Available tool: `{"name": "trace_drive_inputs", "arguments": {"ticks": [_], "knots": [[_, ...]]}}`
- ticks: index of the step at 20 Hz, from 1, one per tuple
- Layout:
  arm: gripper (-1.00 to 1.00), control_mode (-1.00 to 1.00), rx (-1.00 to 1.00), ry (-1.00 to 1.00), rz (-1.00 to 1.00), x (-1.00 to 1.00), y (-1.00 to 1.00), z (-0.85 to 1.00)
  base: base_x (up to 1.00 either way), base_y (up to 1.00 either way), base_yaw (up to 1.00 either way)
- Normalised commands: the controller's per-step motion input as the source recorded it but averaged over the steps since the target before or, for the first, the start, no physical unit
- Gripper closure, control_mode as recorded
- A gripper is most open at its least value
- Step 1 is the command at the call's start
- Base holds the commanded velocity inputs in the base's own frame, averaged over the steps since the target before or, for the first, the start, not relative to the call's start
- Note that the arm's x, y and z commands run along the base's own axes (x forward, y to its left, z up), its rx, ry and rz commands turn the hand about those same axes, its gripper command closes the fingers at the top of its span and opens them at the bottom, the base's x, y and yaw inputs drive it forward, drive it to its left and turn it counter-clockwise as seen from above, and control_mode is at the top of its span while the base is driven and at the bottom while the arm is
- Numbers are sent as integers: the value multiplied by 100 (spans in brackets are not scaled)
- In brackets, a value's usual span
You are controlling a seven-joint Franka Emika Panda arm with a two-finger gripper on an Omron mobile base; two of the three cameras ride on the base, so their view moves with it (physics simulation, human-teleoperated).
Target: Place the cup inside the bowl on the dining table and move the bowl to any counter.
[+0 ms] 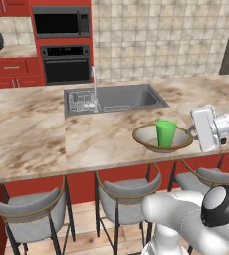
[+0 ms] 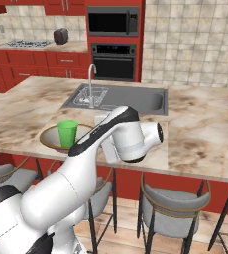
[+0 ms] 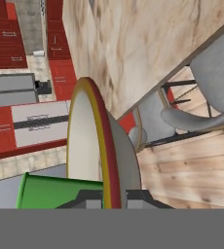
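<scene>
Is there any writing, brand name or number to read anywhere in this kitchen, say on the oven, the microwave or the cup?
None can be read.
Microwave: no legible marking; panel too small to tell.
Oven: no legible marking.
Cup: plain green, no text.
Bowl: no text.

Left base view: from behind arm, raised, facing forward and down over dining table (image 1: 32, 134); sink (image 1: 114, 97) upper centre, bowl (image 1: 162, 138) right of centre, stools (image 1: 32, 206) along bottom.

Right base view: same height and heading, shifted to other side; same sink (image 2: 117, 98), bowl (image 2: 66, 138) at left, arm bulk lower left. Both share oven wall.

Hand view: very near, rolled sideways, along bowl rim (image 3: 100, 141); table edge upper right, floor lower right.
</scene>
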Motion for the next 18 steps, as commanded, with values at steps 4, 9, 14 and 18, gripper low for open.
{"name": "trace_drive_inputs", "arguments": {"ticks": [4, 9, 14, 18], "knots": [[100, 100, 0, 0, 0, 0, 0, 0, -18, 36, 0], [100, 100, 0, 0, 0, 0, 0, 0, -27, 45, 0], [100, 100, 0, 0, 0, 0, 0, 0, -17, 54, 0], [100, 100, 0, 0, 0, 0, 0, 0, -13, 58, 0]]}}
